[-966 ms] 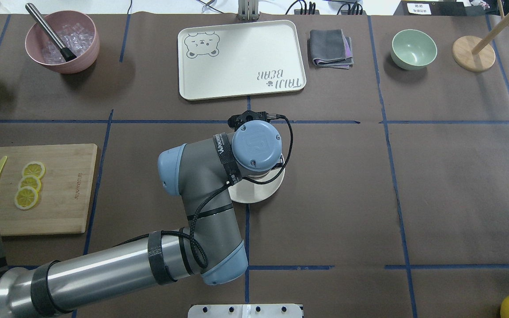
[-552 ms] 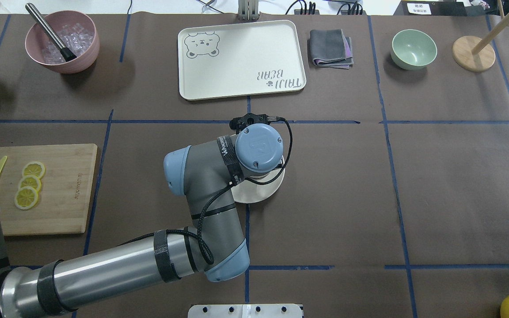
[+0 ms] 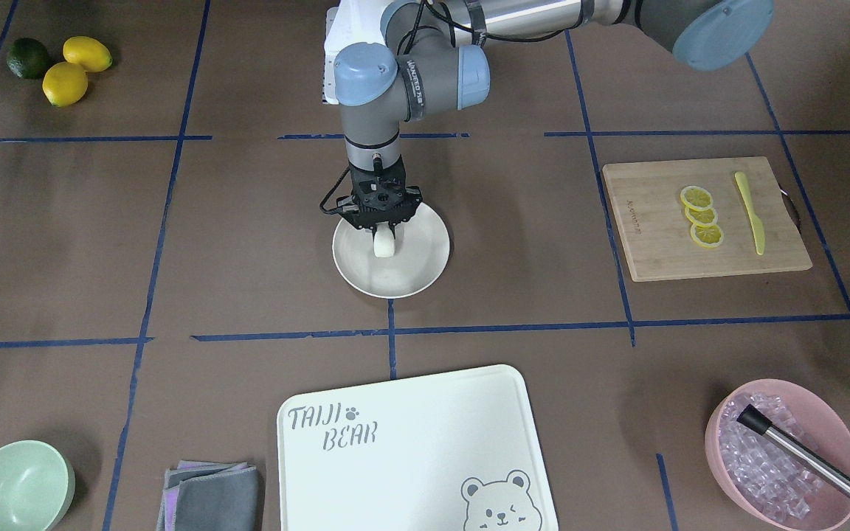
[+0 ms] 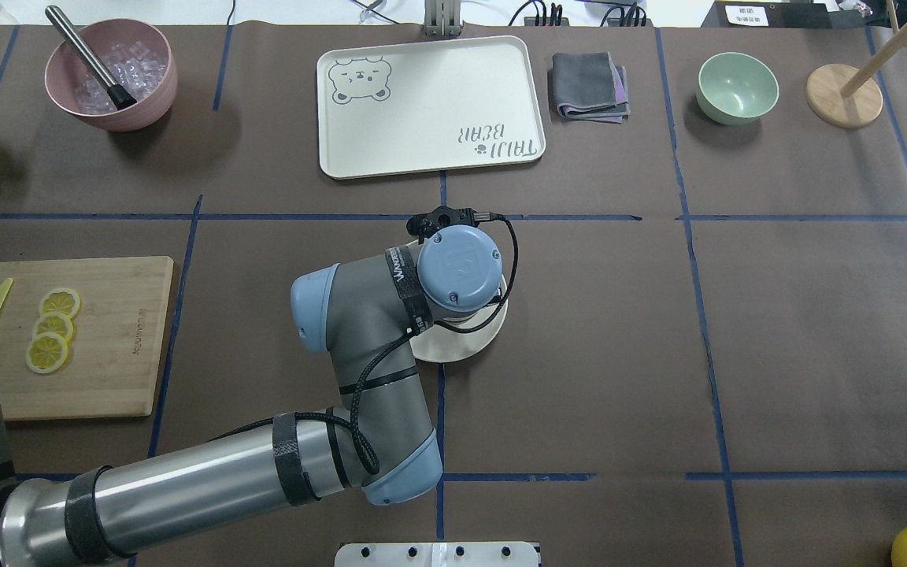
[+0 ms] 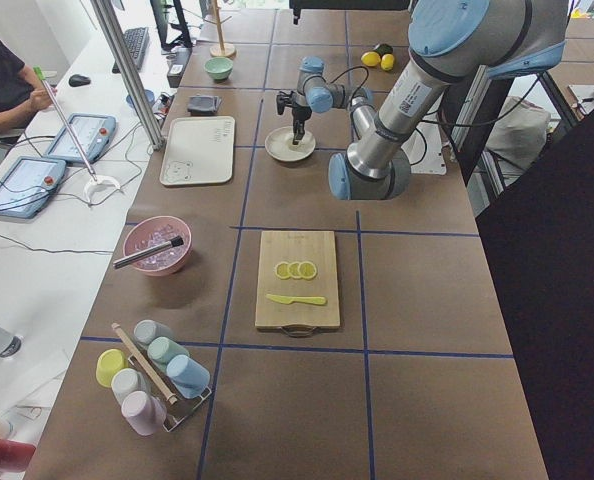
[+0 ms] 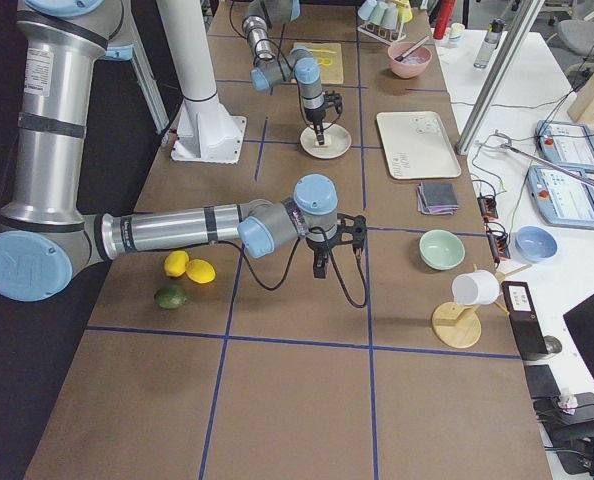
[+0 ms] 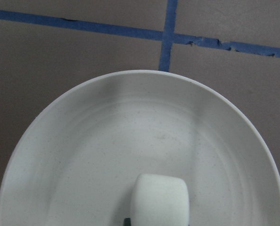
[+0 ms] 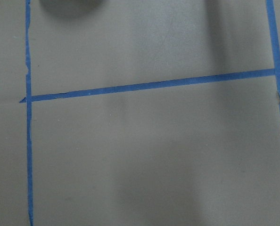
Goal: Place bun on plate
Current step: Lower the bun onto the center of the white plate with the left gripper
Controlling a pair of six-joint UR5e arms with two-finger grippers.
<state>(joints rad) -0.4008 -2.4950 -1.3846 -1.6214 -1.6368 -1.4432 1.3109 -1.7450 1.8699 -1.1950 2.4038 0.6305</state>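
Observation:
The round cream-white plate (image 3: pixel 404 277) sits mid-table. The bun (image 3: pixel 384 244), a small white stubby cylinder, is over the half of the plate nearer the robot, with my left gripper (image 3: pixel 384 234) pointing straight down and shut on it. The left wrist view shows the bun (image 7: pixel 160 200) at the bottom edge, low over the plate (image 7: pixel 130 127); whether they touch I cannot tell. In the overhead view the wrist hides the bun and most of the plate (image 4: pixel 461 348). My right gripper (image 6: pixel 321 268) hangs over bare table far to the right; whether it is open or shut I cannot tell.
A bear-print white tray (image 3: pixel 410 450) lies beyond the plate, flanked by a folded grey cloth (image 3: pixel 211 494) and a mint-green bowl (image 3: pixel 12 487). A cutting board (image 3: pixel 705 217) carries lemon slices and a yellow knife. A pink bowl of ice (image 3: pixel 783 450) and whole lemons (image 3: pixel 74 66) sit further out.
The left wrist has lowered slightly over the plate, with the bun still held. Nothing else on the table has moved.

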